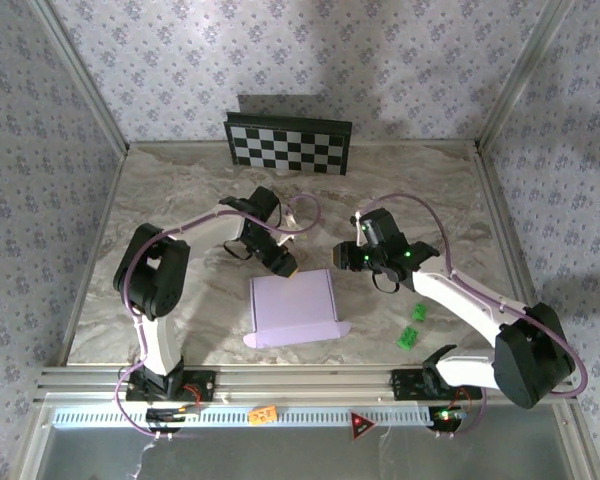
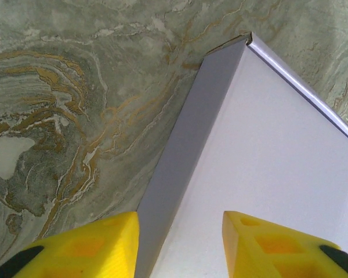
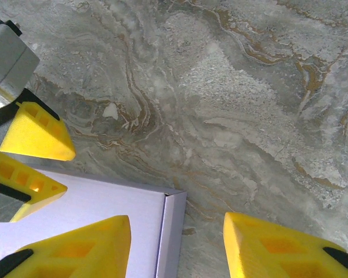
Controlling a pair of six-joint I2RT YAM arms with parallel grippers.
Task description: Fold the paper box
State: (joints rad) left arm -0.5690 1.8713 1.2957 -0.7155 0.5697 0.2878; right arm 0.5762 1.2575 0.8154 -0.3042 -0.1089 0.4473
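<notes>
around three sides, floral wallpapered walls [image 1: 280, 50]; under everything, a grey-green marbled bench [image 1: 180, 200]. bolted at the near edge, the left arm [image 1: 160, 280] and the right arm [image 1: 480, 320], both bent inward toward the middle. propped against the back wall, a black-and-white checkerboard panel [image 1: 288, 143]. on the bench between the two arms, nearer the front than the back, the paper box [image 1: 292, 308]: shallow-walled and squarish, lavender face up, one rounded flap lying out on the bench along its near edge. near the middle of the box's far edge, the left jaws: partly open, astride the box's far edge in the left wrist view, one yellow pad [image 2: 87, 246] over the bench, the other over the lavender top, clamped on nothing; touching the card or not, cannot tell. just beyond the far right corner, the right jaws: likewise partly open, one yellow pad [image 3: 75, 249] above the box corner, the other above bare bench, holding nothing. right of the box, near the right arm, two small green pieces [image 1: 413, 325]. on the front rail [image 1: 100, 415], an orange tag [image 1: 263, 412] and a red triangle [image 1: 361, 424].
</notes>
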